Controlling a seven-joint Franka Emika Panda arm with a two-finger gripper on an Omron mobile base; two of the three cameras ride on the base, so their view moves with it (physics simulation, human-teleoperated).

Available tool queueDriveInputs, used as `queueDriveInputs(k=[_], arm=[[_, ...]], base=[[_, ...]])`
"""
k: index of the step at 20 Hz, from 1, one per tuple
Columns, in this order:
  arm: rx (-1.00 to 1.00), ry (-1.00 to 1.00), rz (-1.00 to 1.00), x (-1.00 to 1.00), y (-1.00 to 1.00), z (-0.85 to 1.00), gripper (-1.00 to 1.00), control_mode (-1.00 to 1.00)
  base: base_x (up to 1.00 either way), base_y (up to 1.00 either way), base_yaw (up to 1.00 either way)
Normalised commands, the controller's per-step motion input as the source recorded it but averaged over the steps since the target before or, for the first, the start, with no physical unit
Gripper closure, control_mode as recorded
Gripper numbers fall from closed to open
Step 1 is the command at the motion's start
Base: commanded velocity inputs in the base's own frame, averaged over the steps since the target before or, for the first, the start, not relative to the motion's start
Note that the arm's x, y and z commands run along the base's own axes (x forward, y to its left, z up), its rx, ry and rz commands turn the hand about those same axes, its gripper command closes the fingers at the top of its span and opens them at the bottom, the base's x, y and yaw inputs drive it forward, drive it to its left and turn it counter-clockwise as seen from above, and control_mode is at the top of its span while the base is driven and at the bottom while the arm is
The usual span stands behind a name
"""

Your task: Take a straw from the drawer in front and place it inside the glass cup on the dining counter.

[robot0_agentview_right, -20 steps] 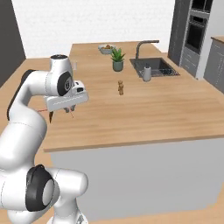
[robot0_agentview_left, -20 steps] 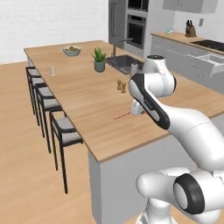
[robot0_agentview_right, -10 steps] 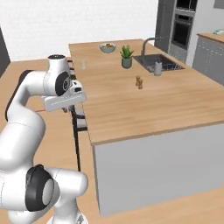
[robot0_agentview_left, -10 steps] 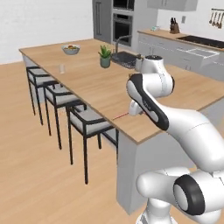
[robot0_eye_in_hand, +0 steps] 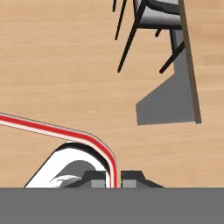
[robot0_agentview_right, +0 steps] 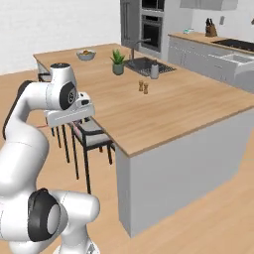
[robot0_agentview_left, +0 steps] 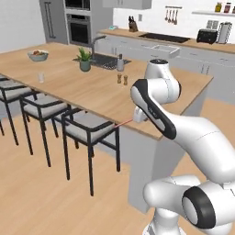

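The jaws (robot0_eye_in_hand: 113,178) are closed to a narrow gap on the straw (robot0_eye_in_hand: 57,130), which runs up between the two dark tips, bends and stretches away to the left in the hand view, red with a pale edge. In the left base view the straw (robot0_agentview_left: 123,123) shows as a thin red line sticking out to the left of the hand, at the near edge of the tabletop (robot0_agentview_left: 96,94); how far it hangs past that edge is hard to tell from here. Under the hand lies the wooden floor (robot0_eye_in_hand: 65,65), with the legs of a black stool (robot0_eye_in_hand: 151,17) at the far side.

The glass cup (robot0_agentview_left: 41,77) stands well apart from the hand, far along the tabletop on its left side, near the stools. A fruit bowl (robot0_agentview_left: 37,55) sits beyond it at the far left end. A potted plant (robot0_agentview_left: 84,60) stands beside the dark sink (robot0_agentview_left: 104,61) with its faucet (robot0_agentview_left: 95,44), and two small shakers (robot0_agentview_left: 122,79) stand between the sink and the arm. In the right base view the hand (robot0_agentview_right: 69,115) hangs off the left side of the tabletop (robot0_agentview_right: 163,104), above a stool (robot0_agentview_right: 92,135).
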Motion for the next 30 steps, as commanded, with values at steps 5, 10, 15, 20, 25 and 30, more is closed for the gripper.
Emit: queueDriveInputs(k=[5, 10, 15, 20, 25, 30], arm=[[0.0, 0.0, 0.0, 0.0, 0.0, 0.0, 1.0, 1.0], [0.0, 0.0, 0.0, 0.0, 0.0, 0.0, 1.0, 1.0], [0.0, 0.0, 0.0, 0.0, 0.0, 0.0, 1.0, 1.0], [0.0, 0.0, 0.0, 0.0, 0.0, 0.0, 1.0, 1.0], [0.0, 0.0, 0.0, 0.0, 0.0, 0.0, 1.0, 1.0], [0.0, 0.0, 0.0, 0.0, 0.0, 0.0, 1.0, 1.0]], base=[[0.0, 1.0, -0.52], [0.0, 1.0, -0.48], [0.0, 1.0, -0.46], [0.03, 1.0, -0.46], [0.02, 1.0, -0.43], [0.0, 1.0, -0.42]])
